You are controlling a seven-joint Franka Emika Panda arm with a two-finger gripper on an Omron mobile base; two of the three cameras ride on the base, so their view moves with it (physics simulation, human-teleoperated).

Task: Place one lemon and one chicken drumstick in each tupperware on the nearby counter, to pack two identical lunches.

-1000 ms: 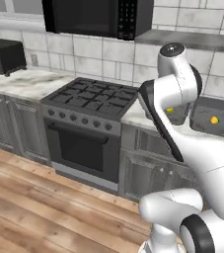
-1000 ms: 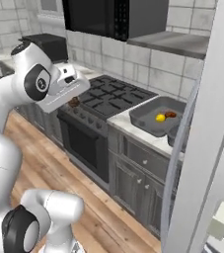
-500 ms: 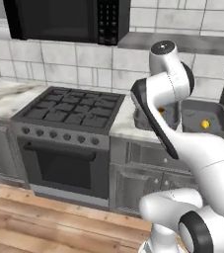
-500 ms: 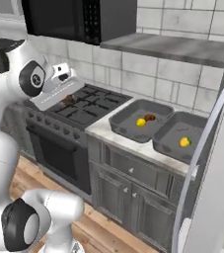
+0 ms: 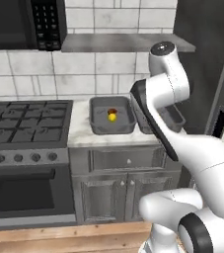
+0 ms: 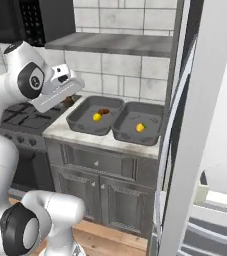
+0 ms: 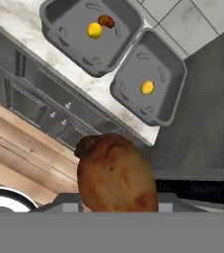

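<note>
We face a tiled kitchen wall with a dark gas stove (image 5: 22, 123) beside a pale marbled tabletop (image 5: 79, 133) over grey cabinets. Since the earlier pictures the base has driven along, so the whole scene has shifted: the stove has slid to the left edge of the left base view and the trays now sit in the middle. Two dark grey rectangular tupperware trays stand side by side, just touching. The one nearer the stove (image 6: 80, 117) is complete, with a small yellow lemon (image 6: 97, 117) and a reddish-brown chicken drumstick (image 6: 104, 111). The other tray (image 6: 152, 131) holds only a lemon (image 6: 140, 128), so we judge it lacks its meat. Our claw (image 7: 116, 202) is clenched on the second reddish-brown drumstick (image 7: 116, 175), carried high above the cabinet fronts, well short of the trays, presumably for that half-filled tray
</note>
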